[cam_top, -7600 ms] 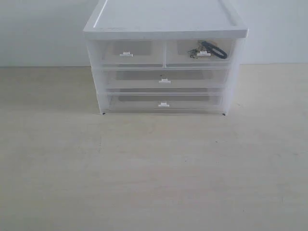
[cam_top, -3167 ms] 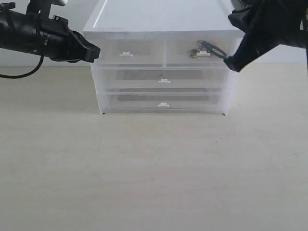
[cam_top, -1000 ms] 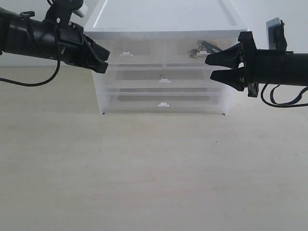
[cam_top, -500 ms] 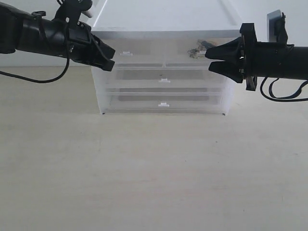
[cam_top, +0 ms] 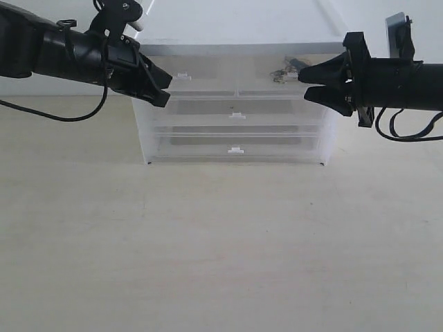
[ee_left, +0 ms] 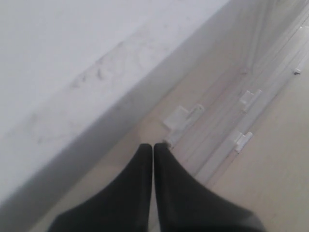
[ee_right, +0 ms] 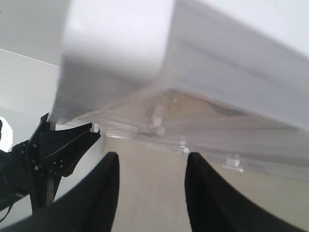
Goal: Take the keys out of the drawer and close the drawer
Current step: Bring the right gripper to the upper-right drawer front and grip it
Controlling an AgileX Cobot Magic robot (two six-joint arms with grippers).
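Note:
The drawer (cam_top: pixel 257 76), the top right frosted one, is closed in the white cabinet (cam_top: pixel 235 48). Through its front the keys (cam_top: pixel 284 72) show as a dark and gold bunch. My right gripper (cam_top: pixel 302 83) is open right in front of this drawer's right half, covering part of it, with nothing between its fingers (ee_right: pixel 110 164). My left gripper (cam_top: pixel 165 88) is shut and empty at the cabinet's upper left corner, beside the left top drawer's tab handle (ee_left: pixel 182 116). The keys do not show clearly in either wrist view.
Two full-width drawers (cam_top: pixel 237 112) with white tabs sit below the top pair, all closed. The cabinet stands at the back of a pale wooden table (cam_top: pixel 221 242). A white wall lies behind. The left arm's black cable (cam_top: pixel 62 117) hangs at the left.
The left gripper has moved right along the cabinet's top left front. The right gripper has risen to the top right drawer's height and moved slightly right.

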